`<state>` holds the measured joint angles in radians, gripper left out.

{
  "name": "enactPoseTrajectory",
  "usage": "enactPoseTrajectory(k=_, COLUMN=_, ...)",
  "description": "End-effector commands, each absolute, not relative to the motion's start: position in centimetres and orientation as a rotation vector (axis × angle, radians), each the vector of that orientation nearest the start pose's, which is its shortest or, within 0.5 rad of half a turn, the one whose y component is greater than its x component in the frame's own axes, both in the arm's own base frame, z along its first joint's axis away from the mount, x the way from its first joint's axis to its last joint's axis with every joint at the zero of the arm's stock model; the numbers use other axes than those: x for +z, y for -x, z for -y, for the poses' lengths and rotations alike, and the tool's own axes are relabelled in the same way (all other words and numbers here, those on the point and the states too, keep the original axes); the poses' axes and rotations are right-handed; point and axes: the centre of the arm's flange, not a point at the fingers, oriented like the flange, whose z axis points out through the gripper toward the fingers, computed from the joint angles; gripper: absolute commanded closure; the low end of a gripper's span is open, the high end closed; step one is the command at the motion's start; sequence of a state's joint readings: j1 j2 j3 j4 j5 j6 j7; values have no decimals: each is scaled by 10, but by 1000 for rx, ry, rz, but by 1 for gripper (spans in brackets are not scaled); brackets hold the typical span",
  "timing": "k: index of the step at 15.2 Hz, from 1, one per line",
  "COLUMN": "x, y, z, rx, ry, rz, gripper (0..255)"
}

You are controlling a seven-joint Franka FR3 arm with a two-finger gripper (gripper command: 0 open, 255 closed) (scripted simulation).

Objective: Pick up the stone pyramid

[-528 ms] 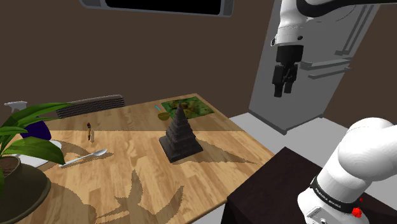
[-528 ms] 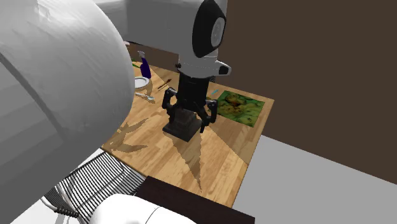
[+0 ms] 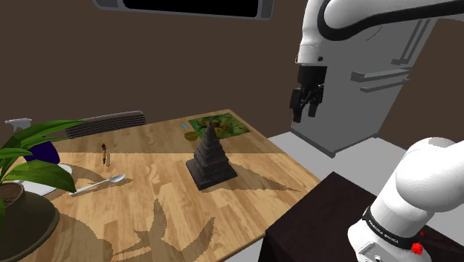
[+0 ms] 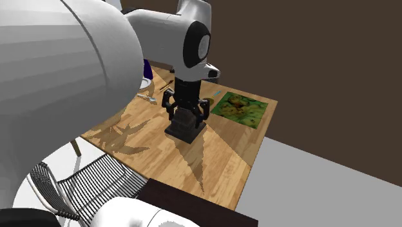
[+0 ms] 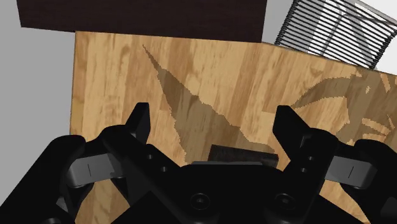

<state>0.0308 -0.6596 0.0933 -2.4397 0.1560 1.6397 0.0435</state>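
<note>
The stone pyramid (image 3: 210, 155) is dark grey and tiered, and it stands upright near the middle of the wooden table (image 3: 156, 216). My black gripper (image 3: 307, 104) hangs open high in the air, beyond the table's edge toward the shoulder view's right and well above the pyramid. In the second exterior view the gripper (image 4: 187, 118) overlaps the pyramid (image 4: 185, 131), hiding its tip. The wrist view has both fingers (image 5: 139, 121) spread wide with nothing between them, and an edge of the pyramid's base (image 5: 243, 154) shows just past the hand.
A green mat (image 3: 218, 126) lies behind the pyramid. A spoon (image 3: 100, 183), a small bottle (image 3: 105, 154) and a potted plant (image 3: 22, 175) occupy the table's left part. A slatted rack (image 3: 104, 123) sits at the back. My dark stand (image 3: 320, 216) adjoins the table's near right corner.
The gripper has moved toward the shoulder view's left and slightly down, closer to the table. It stays open. The pyramid has not moved.
</note>
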Motion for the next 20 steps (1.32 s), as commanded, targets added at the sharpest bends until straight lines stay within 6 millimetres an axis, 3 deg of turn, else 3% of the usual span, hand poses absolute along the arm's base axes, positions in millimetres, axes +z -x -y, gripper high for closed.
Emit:
enactPoseTrajectory(k=1, x=503, y=-346, z=-79, rx=192, ry=3056, rz=27, gripper=0)
enactPoseTrajectory(k=20, x=400, y=-512, z=-208, rx=-97, ry=3125, rz=-216, gripper=0)
